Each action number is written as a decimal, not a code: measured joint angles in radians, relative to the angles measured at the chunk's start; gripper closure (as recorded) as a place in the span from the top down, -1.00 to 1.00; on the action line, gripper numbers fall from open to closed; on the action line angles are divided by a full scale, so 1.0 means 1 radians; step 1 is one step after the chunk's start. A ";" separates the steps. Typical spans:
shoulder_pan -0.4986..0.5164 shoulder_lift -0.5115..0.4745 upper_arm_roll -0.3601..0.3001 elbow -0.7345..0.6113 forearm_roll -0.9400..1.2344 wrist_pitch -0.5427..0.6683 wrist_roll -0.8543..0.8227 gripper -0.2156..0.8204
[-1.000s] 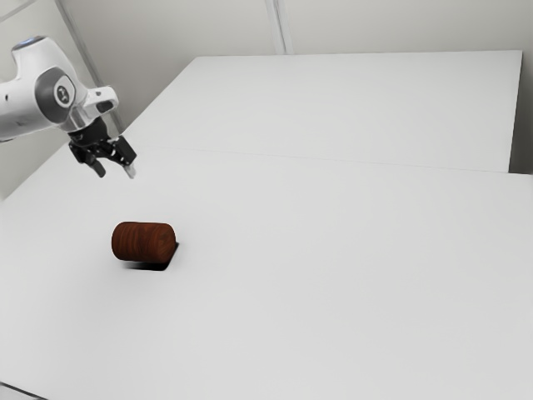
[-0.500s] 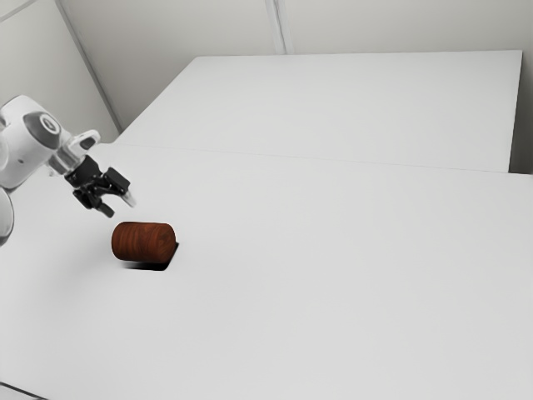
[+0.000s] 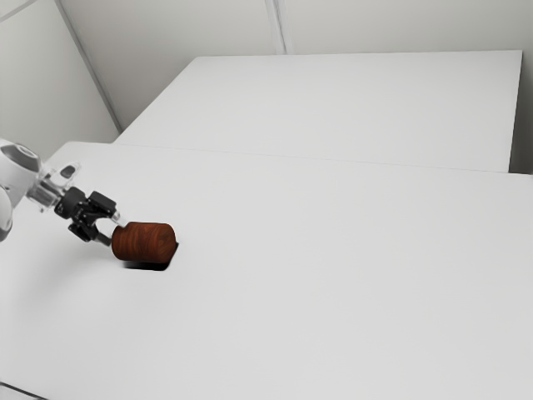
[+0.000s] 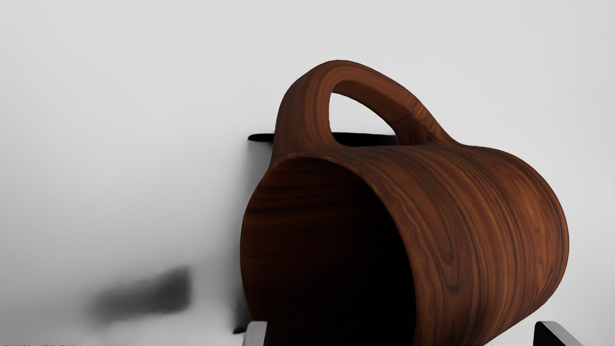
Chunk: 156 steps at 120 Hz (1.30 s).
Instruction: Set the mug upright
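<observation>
mug on side, jaws apart by mouth

brown wood-grain cylindrical mug (image 3: 146,242) lies on smooth white table (image 3: 333,283), mouth facing black two-finger gripper (image 3: 113,231). likely grasp stage: center over wall, avoid handle (image 4: 302,105), grip firmly, tip mouth up slowly, seat base flat.

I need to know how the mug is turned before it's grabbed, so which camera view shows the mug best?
The wrist view: it looks into the mug's open mouth and takes in the handle loop. The exterior view shows the mug lying on its side on the table, jaws open by its mouth end.
</observation>
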 joint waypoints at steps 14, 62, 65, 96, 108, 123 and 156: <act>0.002 0.007 0.012 -0.004 -0.025 -0.040 0.015 0.58; 0.003 0.011 0.016 -0.037 -0.117 -0.095 0.047 0.30; 0.003 0.011 0.017 -0.037 -0.120 -0.097 0.048 0.28; 0.003 0.008 0.016 -0.039 -0.141 -0.110 0.054 -0.09; 0.003 0.008 0.016 -0.040 -0.145 -0.115 0.055 -0.38; 0.003 0.004 0.016 -0.039 -0.159 -0.125 0.056 -0.64; 0.001 -0.010 0.016 -0.039 -0.201 -0.158 0.060 -0.88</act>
